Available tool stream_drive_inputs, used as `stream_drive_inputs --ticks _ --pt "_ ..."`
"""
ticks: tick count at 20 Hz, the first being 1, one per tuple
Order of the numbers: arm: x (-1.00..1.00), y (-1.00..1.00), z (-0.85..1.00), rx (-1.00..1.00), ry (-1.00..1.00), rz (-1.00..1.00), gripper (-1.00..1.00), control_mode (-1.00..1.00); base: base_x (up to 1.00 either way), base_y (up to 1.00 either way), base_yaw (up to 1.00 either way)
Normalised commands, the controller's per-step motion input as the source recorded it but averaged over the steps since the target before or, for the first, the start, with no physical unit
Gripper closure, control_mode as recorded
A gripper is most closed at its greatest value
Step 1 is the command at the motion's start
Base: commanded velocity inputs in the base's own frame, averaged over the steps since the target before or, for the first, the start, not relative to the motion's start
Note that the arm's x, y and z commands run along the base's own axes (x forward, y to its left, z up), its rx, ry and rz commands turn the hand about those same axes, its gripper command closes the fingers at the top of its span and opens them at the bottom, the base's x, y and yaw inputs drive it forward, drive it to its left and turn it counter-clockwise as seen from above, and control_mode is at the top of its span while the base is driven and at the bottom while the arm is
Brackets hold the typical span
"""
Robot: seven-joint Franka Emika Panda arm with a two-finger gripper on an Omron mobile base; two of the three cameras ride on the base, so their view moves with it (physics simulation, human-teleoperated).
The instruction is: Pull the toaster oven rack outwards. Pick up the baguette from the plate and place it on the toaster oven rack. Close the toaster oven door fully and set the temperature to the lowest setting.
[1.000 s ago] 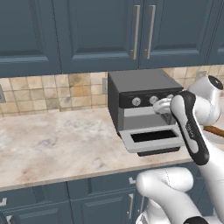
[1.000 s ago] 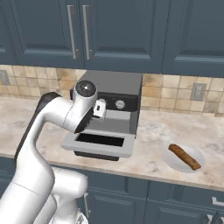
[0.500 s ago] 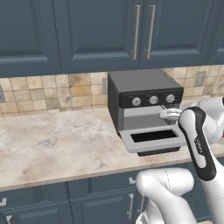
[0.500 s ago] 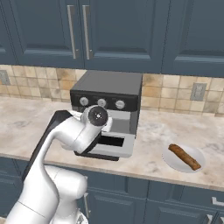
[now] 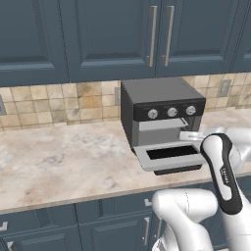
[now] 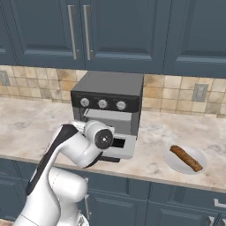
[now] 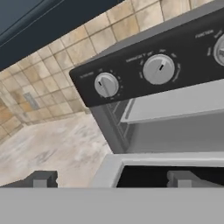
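Observation:
The toaster oven [image 5: 157, 110] [image 6: 110, 99] stands on the counter with the toaster oven door [image 5: 169, 156] [image 7: 131, 164] folded down flat, its dark window facing up. The light grey toaster oven rack [image 5: 162, 124] [image 7: 179, 103] lies inside the opening, under the knobs [image 7: 158, 69]. My gripper [image 5: 186, 135] [image 7: 111, 179] hovers open just above the door's front right, facing the opening, with nothing between its fingertips [image 7: 41, 179]. The baguette [image 6: 186, 157] lies on the plate [image 6: 174, 164], right of the oven.
Marbled counter [image 5: 59, 157] stretches left of the oven, ending at a front edge. Tiled backsplash [image 5: 63, 100] and blue upper cabinets [image 5: 112, 34] stand behind and above. My arm [image 6: 70, 145] covers the door's left part in the right base view.
My hand has dropped from knob height to just above the open door and drawn back a little from the oven front. The gripper stays open; oven, plate and baguette are unmoved.

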Motion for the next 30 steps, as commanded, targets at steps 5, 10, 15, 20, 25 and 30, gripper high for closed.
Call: stream_drive_inputs --ticks 5,10,15,20,25,30 --pt "0.19 0.00 -0.06 0.00 -0.09 0.10 -1.00 -1.00 0.00 0.00 0.00" --pt "0.28 0.00 -0.03 0.00 -0.04 0.11 -1.00 -1.00 0.00 0.00 0.00" --pt "0.30 0.00 -0.10 0.00 0.00 0.11 -1.00 -1.00 0.00 0.00 0.00" --pt "0.14 0.00 -0.12 0.00 0.00 0.03 -1.00 -1.00 0.00 0.00 0.00" --pt "0.11 0.00 -0.17 0.00 0.00 0.00 -1.00 -1.00 0.00 0.00 0.00" --pt "0.22 0.00 -0.05 0.02 -0.03 0.00 -1.00 -1.00 0.00 0.00 0.00"
